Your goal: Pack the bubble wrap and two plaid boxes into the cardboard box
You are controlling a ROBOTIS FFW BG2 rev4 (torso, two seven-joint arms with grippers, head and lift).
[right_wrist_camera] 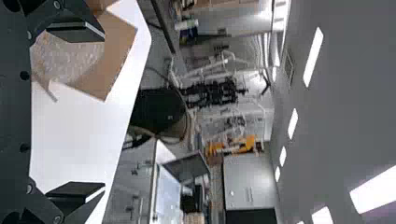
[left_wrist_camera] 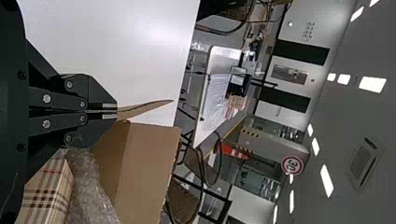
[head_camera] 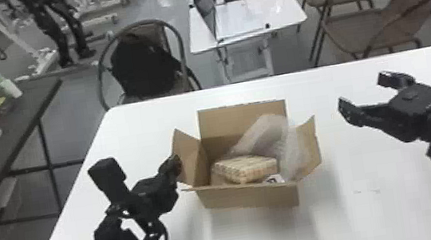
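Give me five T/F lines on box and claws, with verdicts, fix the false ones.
1. The bubble wrap is inside the cardboard box. True.
2. The right claw is holding a plaid box. False: it's open and empty, above the table.
3. The left claw is shut on the left flap. True.
4. The cardboard box is closed up. False: its top is open.
5. A plaid box lies in the cardboard box. True.

Room between side flaps (head_camera: 192, 159), bubble wrap (head_camera: 296, 152) blocking right
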